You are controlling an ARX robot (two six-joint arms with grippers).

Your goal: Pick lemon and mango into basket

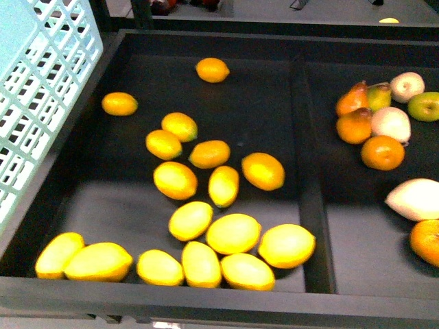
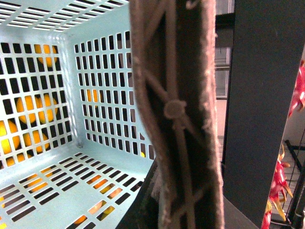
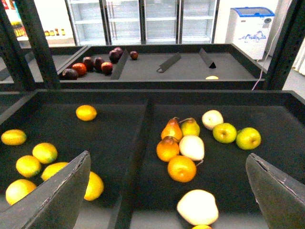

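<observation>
1. Front view, 10 o'clock: there's the basket (image 1: 41, 89), tilted, its slotted wall leaning over the left edge of the dark bin (image 1: 206, 291).
2. And the lemons (image 1: 233, 233) are all over the left compartment! They lie scattered from 12 o'clock down to a tight bunch at 6 to 7 o'clock, all on the bin floor and none in my grasp.
3. Over at 2 to 3 o'clock, past the divider (image 1: 312, 205), I see pears (image 1: 353, 99), oranges (image 1: 382, 152) and a green apple (image 1: 425, 106).
4. The mango I can't pick out for sure. Some dark red fruits (image 3: 90, 64) sit in the farther bin, too small to name.
5. My right gripper (image 3: 167, 156) hangs above the divider with its fingers (image 3: 57, 195) spread wide, released, nothing between them.
6. On my left, the basket's brown handle (image 2: 183, 109) fills the wrist view, blurred and very near, and lemons glow through the slots behind it. Whether my left fingers are clenched on it, I cannot tell.
</observation>
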